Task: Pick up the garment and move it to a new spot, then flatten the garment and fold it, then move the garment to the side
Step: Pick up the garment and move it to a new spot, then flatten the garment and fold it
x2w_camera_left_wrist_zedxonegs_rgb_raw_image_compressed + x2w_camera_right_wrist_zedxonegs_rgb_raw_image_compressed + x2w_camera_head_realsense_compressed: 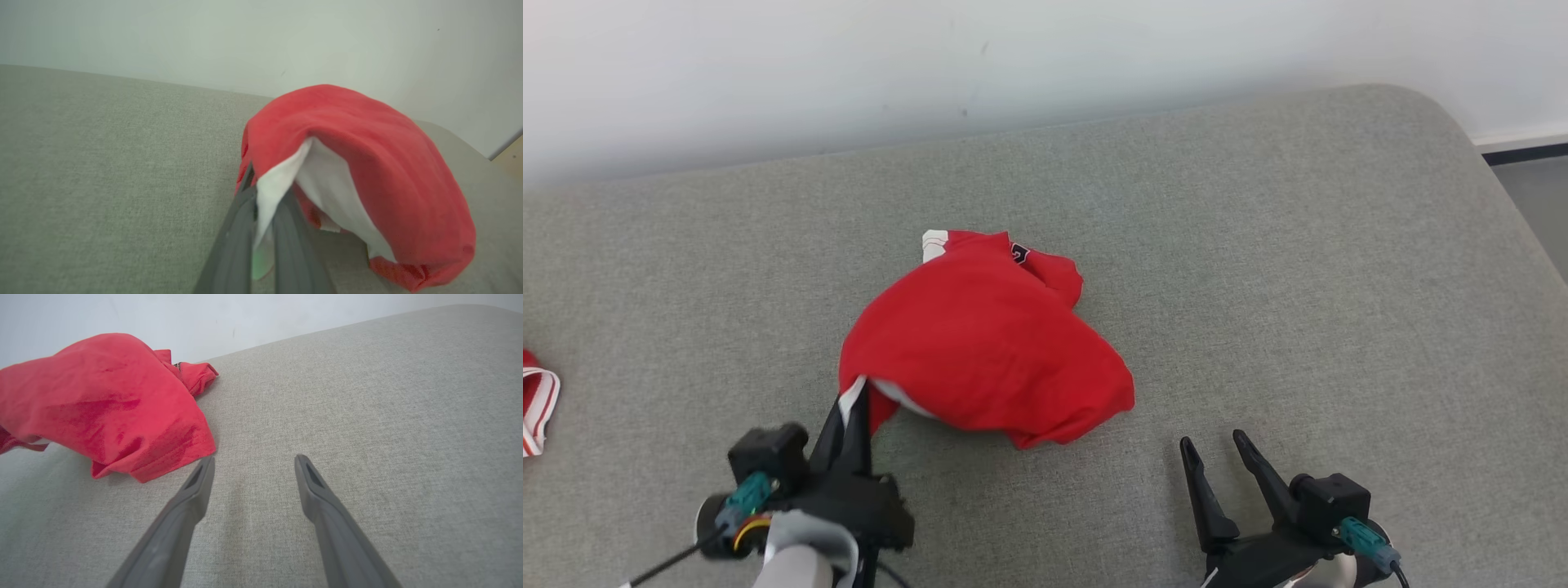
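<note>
garment: crumpled red cloth garment with white lining [988, 351], bunched at the middle of the grey fabric-covered bench [1339, 286] | left pincer [854, 408]: clamped on garment's white-edged near-left hem | right pincer [1213, 438]: fingers apart, holding nothing, just beside garment's near-right corner, toward bench's near edge
</note>
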Controlling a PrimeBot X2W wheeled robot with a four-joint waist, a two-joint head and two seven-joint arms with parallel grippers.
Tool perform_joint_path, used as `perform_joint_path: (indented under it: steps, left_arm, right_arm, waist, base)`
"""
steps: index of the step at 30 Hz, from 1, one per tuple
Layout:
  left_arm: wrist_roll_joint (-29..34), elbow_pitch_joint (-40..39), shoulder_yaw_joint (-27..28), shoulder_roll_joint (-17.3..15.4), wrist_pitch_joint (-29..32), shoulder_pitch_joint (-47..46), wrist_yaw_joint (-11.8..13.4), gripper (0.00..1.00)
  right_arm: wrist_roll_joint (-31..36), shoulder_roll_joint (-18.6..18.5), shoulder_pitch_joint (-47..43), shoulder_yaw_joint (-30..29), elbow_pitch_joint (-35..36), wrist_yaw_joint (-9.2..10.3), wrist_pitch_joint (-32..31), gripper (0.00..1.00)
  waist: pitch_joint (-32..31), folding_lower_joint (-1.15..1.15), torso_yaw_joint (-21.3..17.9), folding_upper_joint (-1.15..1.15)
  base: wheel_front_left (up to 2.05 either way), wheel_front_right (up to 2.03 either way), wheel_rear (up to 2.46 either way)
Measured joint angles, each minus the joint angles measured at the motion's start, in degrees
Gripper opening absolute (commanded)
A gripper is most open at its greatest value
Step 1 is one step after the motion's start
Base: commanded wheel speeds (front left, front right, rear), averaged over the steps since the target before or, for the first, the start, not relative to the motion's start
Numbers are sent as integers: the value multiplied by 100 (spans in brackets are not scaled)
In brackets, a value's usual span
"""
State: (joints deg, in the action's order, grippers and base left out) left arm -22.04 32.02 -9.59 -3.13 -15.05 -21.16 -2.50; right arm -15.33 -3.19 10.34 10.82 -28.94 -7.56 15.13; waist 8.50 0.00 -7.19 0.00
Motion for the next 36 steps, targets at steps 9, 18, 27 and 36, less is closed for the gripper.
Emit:
perform_joint_path:
  steps: [9,18,27,36]
  left_arm:
    - [600,-140,536,-30,0,794,-10,100]
    - [918,-557,758,5,0,1457,-103,100]
    - [732,-626,263,19,0,1507,-84,100]
    - [649,-667,175,19,0,1509,-52,100]
  right_arm:
    - [2,3,-21,97,-53,0,0,100]
    - [-27,-2,-70,269,-44,0,1,100]
    - [-64,-110,223,460,-280,0,-1,100]
    - [-112,-88,499,492,-891,0,0,100]
  waist:
    - [-179,0,37,0]
    - [-239,0,170,0]
    - [-155,0,702,0]
    - [-44,0,1386,0]
  base:
    - [0,0,0]
    - [0,0,0]
    - [0,0,0]
    - [0,0,0]
